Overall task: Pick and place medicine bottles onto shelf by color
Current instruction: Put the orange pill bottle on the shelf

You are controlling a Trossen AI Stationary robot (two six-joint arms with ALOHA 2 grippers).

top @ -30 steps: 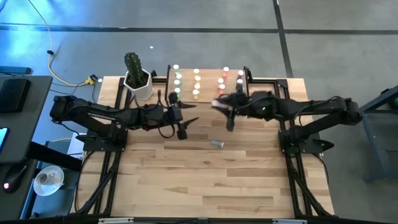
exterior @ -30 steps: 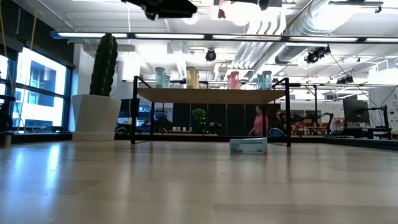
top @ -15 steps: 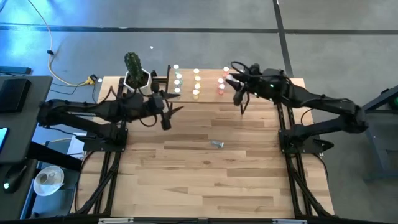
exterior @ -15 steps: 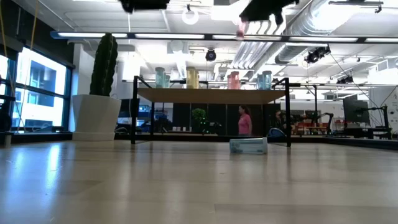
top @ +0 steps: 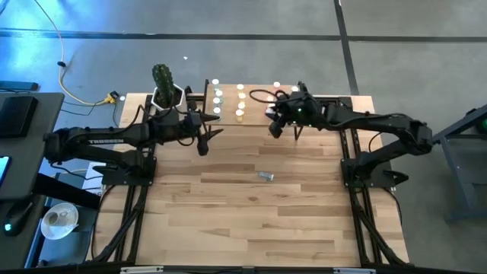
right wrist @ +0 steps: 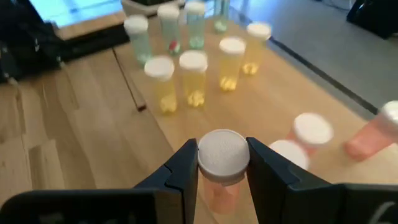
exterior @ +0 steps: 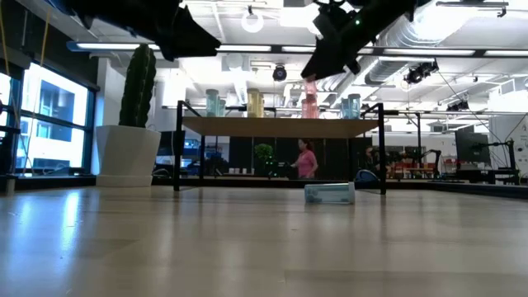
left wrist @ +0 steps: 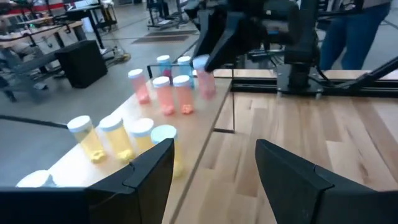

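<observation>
Fingers of the right gripper clamp 1 pink bottle below its white cap, over the shelf; light, rigid, slippery plastic. Left gripper waits, fingers apart, beside the shelf.

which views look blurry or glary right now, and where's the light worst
Right wrist view: the pink bottle gripped in the right tool is sharp, bottles beyond soft. Left wrist view: the right gripper and its pink bottle are blurred. Low view: ceiling lights glare, the arms go dark. High view: blue cast at the left edge.
</observation>
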